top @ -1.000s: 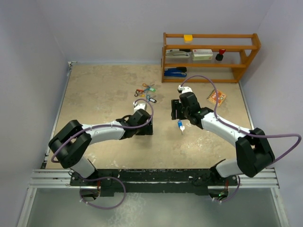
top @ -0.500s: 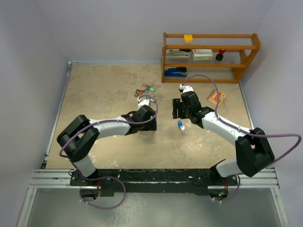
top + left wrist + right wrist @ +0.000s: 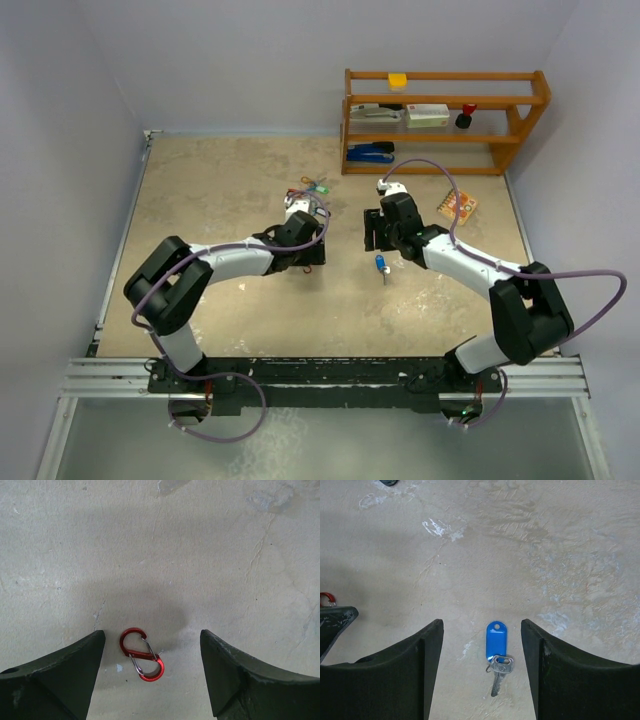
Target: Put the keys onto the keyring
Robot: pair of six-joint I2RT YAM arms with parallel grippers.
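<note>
While the right claw (image 3: pixel 481 622) gapes, the blue-tagged key (image 3: pixel 496 652) lies between — untouched.

The left arm (image 3: pixel 235 260) and right arm (image 3: pixel 460 262) are white shells between bulky black joints, each trailed by a purple cable (image 3: pixel 420 161). Their bases sit on a black bar (image 3: pixel 330 372). The left gripper (image 3: pixel 152 632) and right gripper (image 3: pixel 481 621) have matte dark-grey wedge fingers (image 3: pixel 55 680) with bevelled faces; one left finger shows a small hole.

One blue-tagged key (image 3: pixel 496 642), one red clip (image 3: pixel 141 654), one shelf (image 3: pixel 450 138)
</note>
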